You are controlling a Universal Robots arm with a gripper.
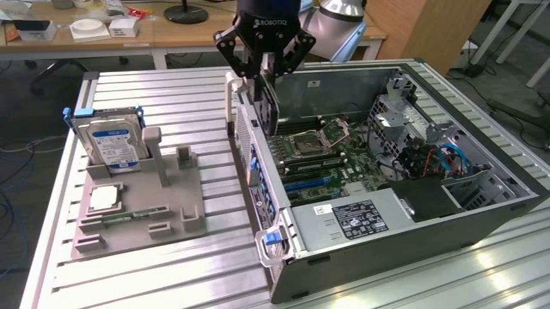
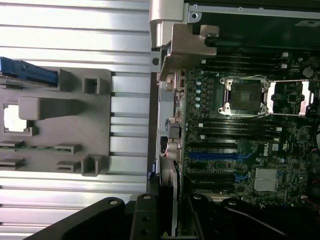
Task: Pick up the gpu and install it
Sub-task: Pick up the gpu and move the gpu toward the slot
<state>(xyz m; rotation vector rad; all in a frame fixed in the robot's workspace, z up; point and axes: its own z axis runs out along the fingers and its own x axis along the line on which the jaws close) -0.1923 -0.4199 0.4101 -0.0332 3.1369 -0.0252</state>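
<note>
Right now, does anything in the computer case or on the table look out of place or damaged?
Nothing looks spilled or broken. One oddity: the CPU socket stands open, its metal load plate flipped up. The tool holds the gpu on edge over the case.

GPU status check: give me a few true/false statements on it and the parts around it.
1. The tool holds the gpu. True.
2. The gpu is already installed. False: it hangs edge-down from the tool over the open case.
3. The hard drive lies inside the case. False: it stands upright in the gray fixture beside the case.
4. The memory stick lies in the fixture. True.
</note>
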